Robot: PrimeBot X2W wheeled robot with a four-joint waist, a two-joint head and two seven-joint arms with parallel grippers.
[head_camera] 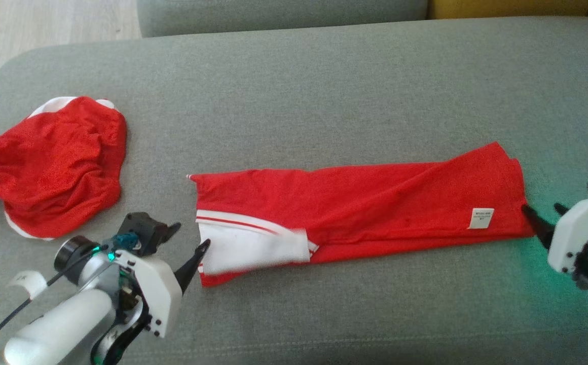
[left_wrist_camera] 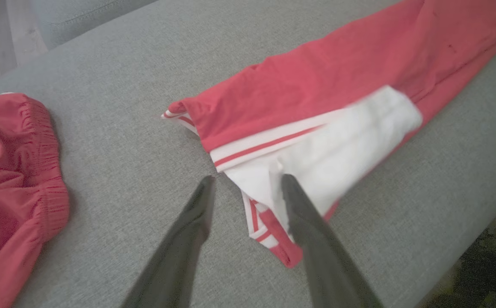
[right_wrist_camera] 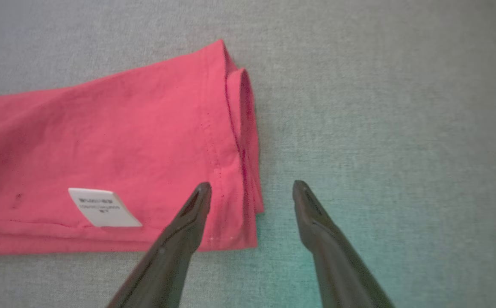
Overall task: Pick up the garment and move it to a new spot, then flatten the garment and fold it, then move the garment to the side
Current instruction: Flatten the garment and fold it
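The garment [head_camera: 355,203] is a red shirt folded into a long strip across the grey seat, with a white striped sleeve [head_camera: 253,248] at its left end and a white label [head_camera: 481,218] near its right end. My left gripper [head_camera: 191,236] stands open at the left end. In the left wrist view the left gripper [left_wrist_camera: 246,179] straddles the edge of the white sleeve [left_wrist_camera: 342,145], holding nothing. My right gripper [head_camera: 541,208] is open at the right end. In the right wrist view the right gripper [right_wrist_camera: 252,185] brackets the hem of the garment [right_wrist_camera: 124,141] beside the label [right_wrist_camera: 102,207].
A second red garment [head_camera: 56,162] lies crumpled at the far left of the seat [head_camera: 324,91], and it is also in the left wrist view [left_wrist_camera: 13,171]. A back cushion [head_camera: 273,15] and a yellow cushion [head_camera: 507,7] border the far side. Wooden floor [head_camera: 45,25] shows at upper left.
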